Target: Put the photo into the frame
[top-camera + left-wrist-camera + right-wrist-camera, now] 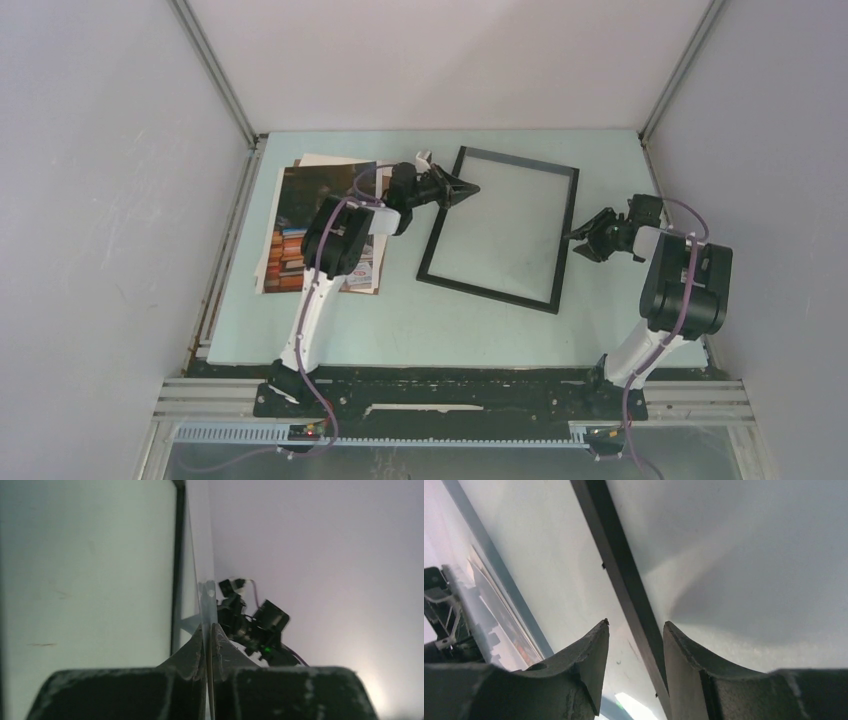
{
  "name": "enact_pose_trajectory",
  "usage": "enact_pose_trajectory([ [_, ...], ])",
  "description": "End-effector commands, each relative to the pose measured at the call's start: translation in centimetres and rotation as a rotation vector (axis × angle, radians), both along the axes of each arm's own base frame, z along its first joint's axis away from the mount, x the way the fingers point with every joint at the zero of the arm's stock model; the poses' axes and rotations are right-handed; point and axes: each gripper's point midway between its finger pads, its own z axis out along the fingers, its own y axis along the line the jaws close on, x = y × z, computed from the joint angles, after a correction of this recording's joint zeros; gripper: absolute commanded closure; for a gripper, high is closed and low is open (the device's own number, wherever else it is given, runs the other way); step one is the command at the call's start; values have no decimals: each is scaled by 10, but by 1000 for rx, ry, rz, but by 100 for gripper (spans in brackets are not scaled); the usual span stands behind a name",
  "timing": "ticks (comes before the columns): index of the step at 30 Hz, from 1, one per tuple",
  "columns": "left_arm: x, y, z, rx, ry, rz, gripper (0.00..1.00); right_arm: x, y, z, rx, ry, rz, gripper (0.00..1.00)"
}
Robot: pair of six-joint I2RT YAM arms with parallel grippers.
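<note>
while the frame (498, 228) lies mid-tabletop (400, 322), left fingers (468, 190) are pressed together, pinching its clear pane (199, 540) at 11 o'clock. right fingers (576, 236) are spread astride its 3 o'clock edge. photo (300, 215) lies at 9 o'clock, apart.

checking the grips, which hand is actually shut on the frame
The left hand, fingers pressed together on the frame's clear pane; the right hand only straddles the opposite edge, fingers apart.

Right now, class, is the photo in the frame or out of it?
Out. The photo lies to the left of the frame, apart from it, and only the table shows through the frame's pane.
</note>
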Motion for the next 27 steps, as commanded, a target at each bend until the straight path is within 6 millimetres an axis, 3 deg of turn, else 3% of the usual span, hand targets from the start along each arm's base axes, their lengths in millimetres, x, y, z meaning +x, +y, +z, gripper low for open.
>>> enact_pose_trajectory([
  [1,6,5,33,90,-162,-22,92,-14,4,11,-43,-6,33,47],
  [9,11,11,37,133,-206,1,84,-37,34,9,-63,7,121,43],
  [14,11,15,27,205,-208,3,83,-44,44,7,-55,-4,166,43],
  [19,13,17,22,272,-223,8,85,-50,45,9,-62,-15,195,43],
  [27,15,24,15,403,-243,18,95,-55,30,7,-21,-36,147,42],
])
